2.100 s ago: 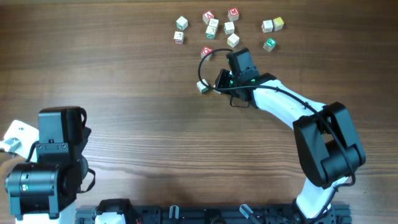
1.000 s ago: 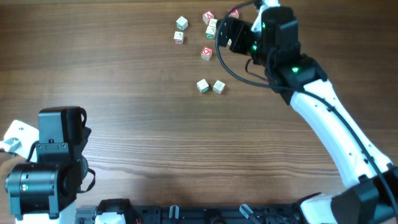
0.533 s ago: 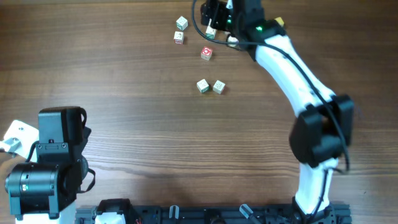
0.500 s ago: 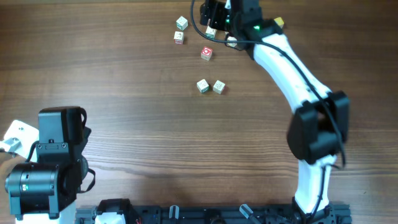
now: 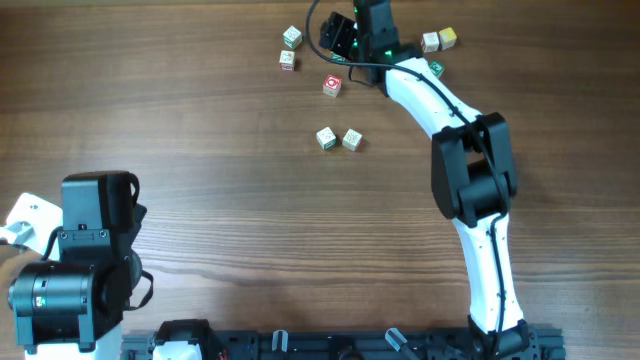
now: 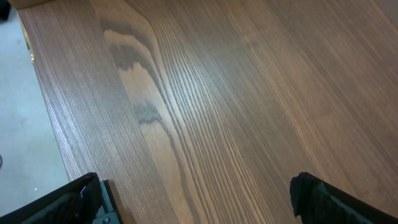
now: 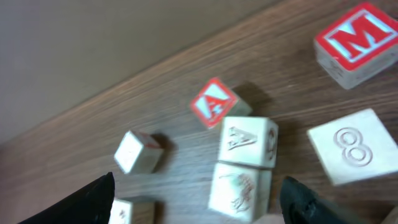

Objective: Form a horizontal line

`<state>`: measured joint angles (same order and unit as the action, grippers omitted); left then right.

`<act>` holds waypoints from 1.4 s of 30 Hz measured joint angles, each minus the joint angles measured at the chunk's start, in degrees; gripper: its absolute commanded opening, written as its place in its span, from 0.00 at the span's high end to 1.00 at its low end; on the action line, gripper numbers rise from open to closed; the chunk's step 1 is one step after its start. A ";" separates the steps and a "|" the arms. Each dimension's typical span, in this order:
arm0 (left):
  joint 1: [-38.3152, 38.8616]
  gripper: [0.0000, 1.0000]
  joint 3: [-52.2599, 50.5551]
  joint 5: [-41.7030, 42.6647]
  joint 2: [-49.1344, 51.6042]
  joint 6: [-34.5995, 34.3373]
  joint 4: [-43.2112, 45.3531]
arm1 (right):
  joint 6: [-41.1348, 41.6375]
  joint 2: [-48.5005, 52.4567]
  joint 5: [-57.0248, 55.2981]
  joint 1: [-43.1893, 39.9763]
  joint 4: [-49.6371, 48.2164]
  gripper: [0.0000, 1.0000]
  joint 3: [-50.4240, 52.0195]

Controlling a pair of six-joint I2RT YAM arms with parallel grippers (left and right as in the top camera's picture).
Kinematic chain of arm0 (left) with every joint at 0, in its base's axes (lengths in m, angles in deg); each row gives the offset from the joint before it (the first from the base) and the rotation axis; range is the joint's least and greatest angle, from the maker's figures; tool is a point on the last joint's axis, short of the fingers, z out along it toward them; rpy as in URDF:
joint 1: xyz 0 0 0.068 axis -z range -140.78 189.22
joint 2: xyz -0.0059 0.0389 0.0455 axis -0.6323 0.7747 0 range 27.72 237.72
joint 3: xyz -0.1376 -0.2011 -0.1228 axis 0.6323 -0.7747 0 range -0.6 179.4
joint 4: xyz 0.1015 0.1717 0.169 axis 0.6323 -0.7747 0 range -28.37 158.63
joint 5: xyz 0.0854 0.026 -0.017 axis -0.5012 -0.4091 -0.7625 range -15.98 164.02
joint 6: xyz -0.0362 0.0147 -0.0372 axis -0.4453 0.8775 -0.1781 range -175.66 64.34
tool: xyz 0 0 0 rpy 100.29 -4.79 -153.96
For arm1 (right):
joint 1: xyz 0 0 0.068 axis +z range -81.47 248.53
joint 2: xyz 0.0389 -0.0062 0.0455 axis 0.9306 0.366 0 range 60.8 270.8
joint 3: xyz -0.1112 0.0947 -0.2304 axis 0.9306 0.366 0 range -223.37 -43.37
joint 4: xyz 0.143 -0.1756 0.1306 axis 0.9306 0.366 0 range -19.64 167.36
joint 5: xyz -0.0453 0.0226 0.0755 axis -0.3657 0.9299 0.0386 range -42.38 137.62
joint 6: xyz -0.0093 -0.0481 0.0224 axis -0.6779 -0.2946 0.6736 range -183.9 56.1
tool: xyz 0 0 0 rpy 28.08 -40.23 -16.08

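The line (image 5: 326, 138) stands at two letter cubes, set side by side in the middle of the table (image 5: 200, 120) and apparently one short. The right gripper (image 7: 196, 190) hangs over the loose cubes (image 7: 249, 142) at the far edge, its fingers apart and clamped on nothing, a pale carved cube (image 7: 239, 183) lying between them. The step in hand looks to be fetching a third cube, which calls for closing squarely on one without nudging its close neighbours, then setting it level at the pair's end; the left gripper (image 6: 196, 186) idles, fingers spread wide over bare wood.
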<state>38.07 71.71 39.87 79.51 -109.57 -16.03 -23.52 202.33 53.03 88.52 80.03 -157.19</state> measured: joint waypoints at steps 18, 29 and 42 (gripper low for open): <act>0.00 0.00 0.00 0.00 0.00 0.00 0.00 | 2.99 3.61 1.60 -1.40 -7.39 0.24 -0.44; 0.00 0.00 0.00 0.00 0.00 0.00 0.00 | -0.07 6.45 0.28 -1.33 -8.50 0.39 -1.42; 0.00 0.00 0.00 0.00 0.00 0.00 0.00 | -7.45 6.58 -4.87 -1.29 -5.81 0.53 -1.55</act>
<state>38.07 71.71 39.87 79.51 -109.57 -16.03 -30.97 208.91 48.15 87.23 74.22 -158.74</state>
